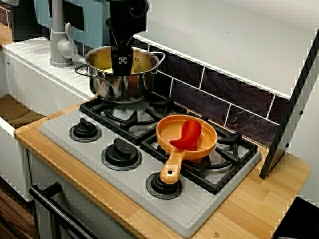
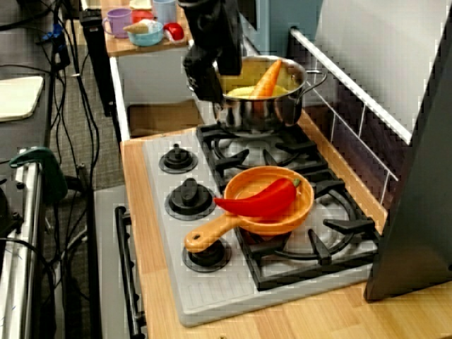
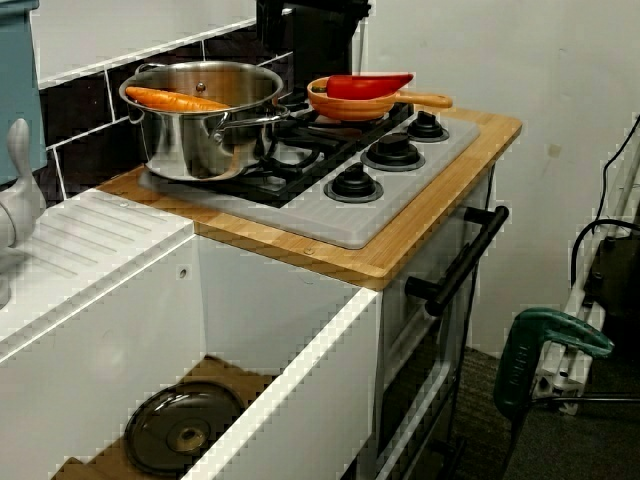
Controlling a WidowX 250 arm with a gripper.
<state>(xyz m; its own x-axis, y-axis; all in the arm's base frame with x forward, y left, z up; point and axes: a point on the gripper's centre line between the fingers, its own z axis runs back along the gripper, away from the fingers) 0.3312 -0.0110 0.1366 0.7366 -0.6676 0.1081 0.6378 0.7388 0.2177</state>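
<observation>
On a wooden counter [image 1: 259, 199] we see a grey stove top [image 1: 65, 130]. The steel pot [image 1: 107, 84] sits at its back left corner with a carrot [image 2: 267, 79] inside. The gripper [image 1: 122, 67] hangs straight down at the pot's rim. Its dark body hides the fingertips, so we cannot tell whether they are open. An orange pan [image 1: 172, 130] sits toward the right edge.

Red pepper [image 1: 187, 134] in orange pan [image 1: 169, 128]; lid [image 3: 185, 432] in sink [image 3: 300, 335].
</observation>
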